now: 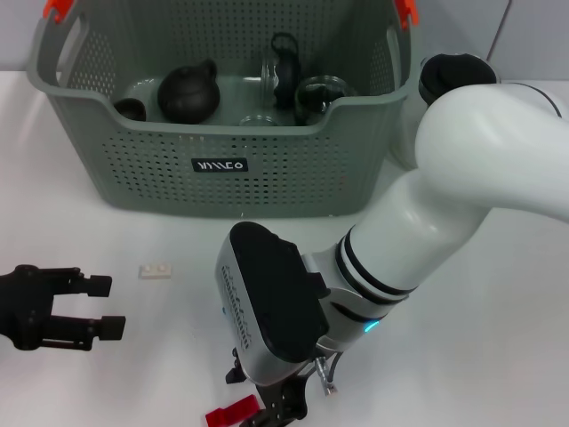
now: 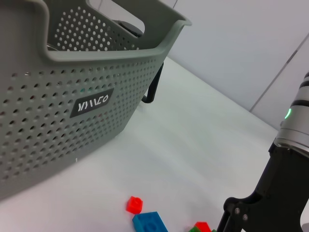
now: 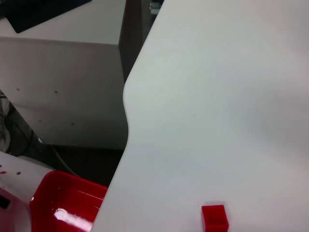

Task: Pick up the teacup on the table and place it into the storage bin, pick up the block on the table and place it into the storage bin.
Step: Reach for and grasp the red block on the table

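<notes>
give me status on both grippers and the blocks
Left gripper open, idle at table's left. Right gripper low over red block, fingers hidden. Storage bin behind; white block loose on table, nothing blocking.

A smooth white desk point(image 1: 498, 294) spreads under even light, with a pale grey panelled wall point(image 2: 251, 43) beyond its far edge.

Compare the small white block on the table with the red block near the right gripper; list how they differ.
The white block is pale, flat and elongated; the red block is bright red and looks bigger. The white block lies in front of the storage bin, near the left gripper; the red block lies at the near table edge, beside the right gripper. Both rest on the white table, outside the bin.
</notes>
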Tool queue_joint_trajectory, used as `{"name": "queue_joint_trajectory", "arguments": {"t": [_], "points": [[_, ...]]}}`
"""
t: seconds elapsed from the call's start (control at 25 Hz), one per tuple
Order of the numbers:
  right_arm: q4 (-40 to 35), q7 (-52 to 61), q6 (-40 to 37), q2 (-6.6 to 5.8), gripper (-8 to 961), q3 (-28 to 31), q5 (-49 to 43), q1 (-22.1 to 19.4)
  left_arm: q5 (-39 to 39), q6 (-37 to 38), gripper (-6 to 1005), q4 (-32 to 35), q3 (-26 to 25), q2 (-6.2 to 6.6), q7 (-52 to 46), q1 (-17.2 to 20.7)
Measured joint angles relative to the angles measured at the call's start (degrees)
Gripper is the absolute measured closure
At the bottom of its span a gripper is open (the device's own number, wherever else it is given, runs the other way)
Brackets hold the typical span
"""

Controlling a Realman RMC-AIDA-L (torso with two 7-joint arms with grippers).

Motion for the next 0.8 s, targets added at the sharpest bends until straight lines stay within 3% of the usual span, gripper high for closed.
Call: {"name": "queue_joint_trajectory", "arguments": {"t": [0.16,0.8], "points": [[0.59,-0.43,0.03,0.00,379,-0.14,0.41,0.11,0.00,0.01,154,-0.01,0.00,-0.04,0.00,-0.11],[1.78,-0.81,0.07,0.00,455,-0.52,0.41,0.14,0.06,-0.70,154,0.03,0.00,-0.43,0.00,-0.36]]}}
